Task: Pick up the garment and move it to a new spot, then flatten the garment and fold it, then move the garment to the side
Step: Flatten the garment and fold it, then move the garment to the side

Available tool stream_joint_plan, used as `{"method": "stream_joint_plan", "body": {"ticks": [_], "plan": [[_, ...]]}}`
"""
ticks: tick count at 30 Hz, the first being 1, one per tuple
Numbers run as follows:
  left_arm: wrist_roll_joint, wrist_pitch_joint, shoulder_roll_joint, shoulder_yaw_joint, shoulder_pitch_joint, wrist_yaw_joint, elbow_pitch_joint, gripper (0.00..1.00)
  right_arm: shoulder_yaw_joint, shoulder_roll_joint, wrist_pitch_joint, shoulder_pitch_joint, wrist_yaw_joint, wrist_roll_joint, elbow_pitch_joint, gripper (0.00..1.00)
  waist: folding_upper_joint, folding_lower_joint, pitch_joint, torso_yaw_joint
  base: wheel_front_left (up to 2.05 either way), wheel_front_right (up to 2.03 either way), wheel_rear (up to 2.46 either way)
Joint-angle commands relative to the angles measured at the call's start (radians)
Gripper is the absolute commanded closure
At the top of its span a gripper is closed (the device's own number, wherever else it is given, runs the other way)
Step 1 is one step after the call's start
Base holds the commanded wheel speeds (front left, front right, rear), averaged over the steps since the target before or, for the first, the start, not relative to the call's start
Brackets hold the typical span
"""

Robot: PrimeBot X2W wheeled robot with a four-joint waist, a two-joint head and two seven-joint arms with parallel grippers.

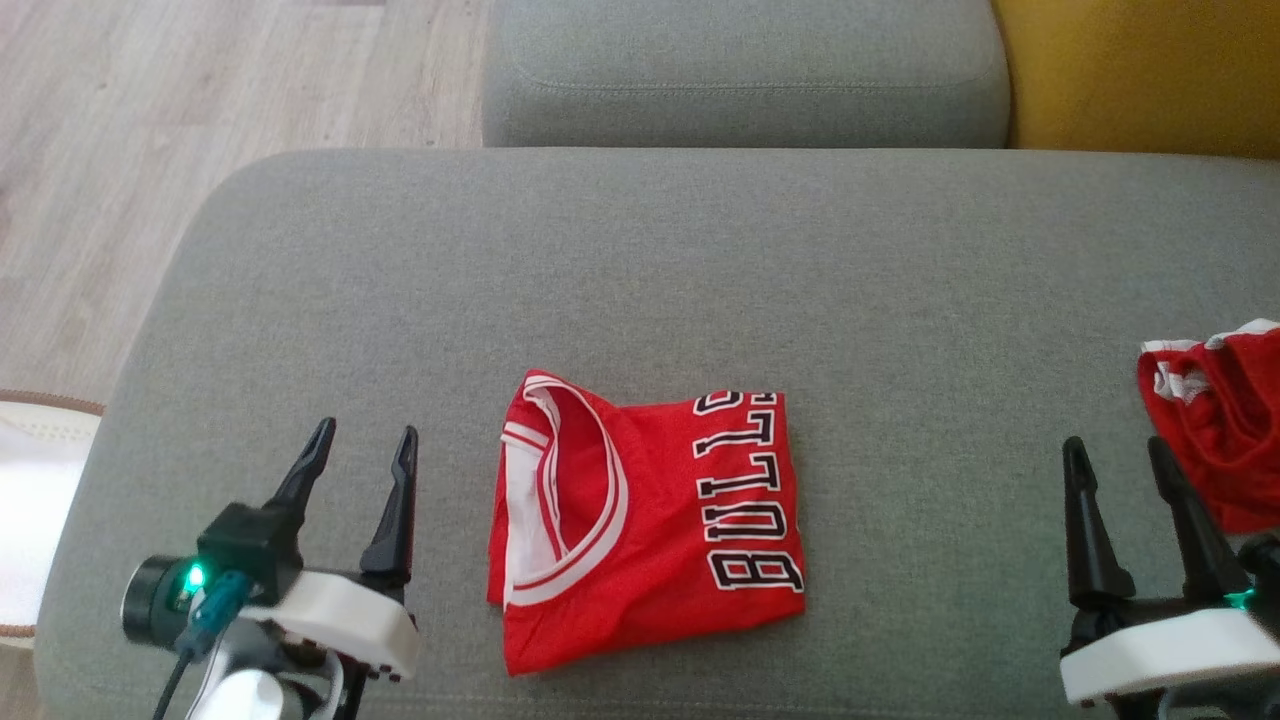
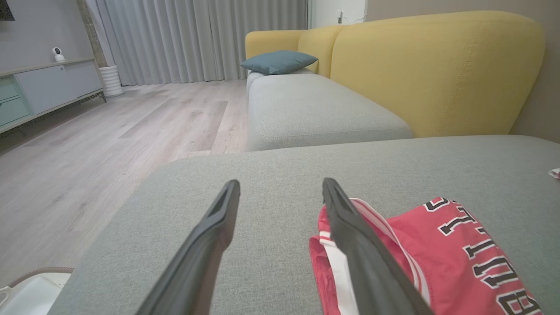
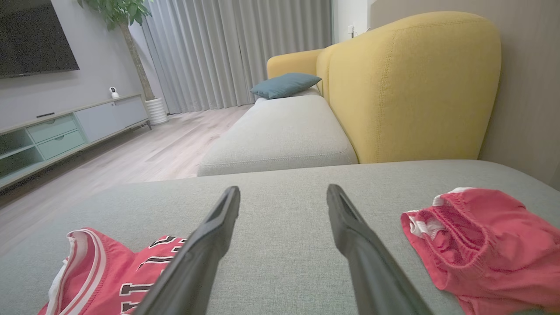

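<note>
Garment: folded red mesh jersey with black lettering [image 1: 650, 520], flat at the middle of the grey fabric sofa cushion [image 1: 700, 250].
Left jaws: wide open, empty, just beside the collar edge.
Right jaws: wide open, empty, near the crumpled red shorts [image 1: 1225, 430].
Risk: pinching only the top layer would likely undo the fold, and a sideways drag could snag the shorts.

Jersey [image 1: 650, 520] on sofa [image 1: 700, 280]; shorts [image 1: 1225, 430], perhaps, to its right.

Red jersey [image 1: 650, 520] lies folded on grey cushion [image 1: 700, 260].
</note>
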Motion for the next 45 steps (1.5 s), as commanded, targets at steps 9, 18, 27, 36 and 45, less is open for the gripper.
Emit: {"method": "stream_joint_plan", "body": {"ticks": [9,18,27,36,45], "plan": [[0.0,0.011,0.034,0.044,-0.032,0.016,-0.042,0.0,0.013,-0.008,0.015,-0.013,0.007,0.003,-0.036,0.0,-0.0001,0.0001,-0.009,0.002,0.0,0.0,0.0],[-0.001,0.013,0.036,0.039,-0.037,0.021,-0.041,0.0,0.013,-0.008,0.022,-0.022,0.007,-0.011,-0.036,0.0,-0.0001,0.0001,-0.008,0.002,0.0,0.0,0.0],[0.006,0.007,0.037,0.029,-0.071,0.018,-0.05,0.0,0.051,-0.008,0.054,-0.045,0.007,-0.017,0.014,0.0,-0.0001,0.0001,0.014,0.026,0.0,0.0,0.0],[0.021,-0.05,0.008,0.009,-0.191,-0.016,-0.055,0.0,0.212,-0.008,0.091,-0.185,0.007,-0.011,0.207,0.0,-0.0001,0.0001,0.127,0.124,0.0,0.0,0.0],[0.041,-0.103,-0.036,-0.002,-0.282,-0.052,-0.014,0.0,0.236,-0.008,0.107,-0.327,0.007,0.007,0.515,0.0,-0.0001,0.0001,0.201,0.207,0.0,0.0,0.0]]}}
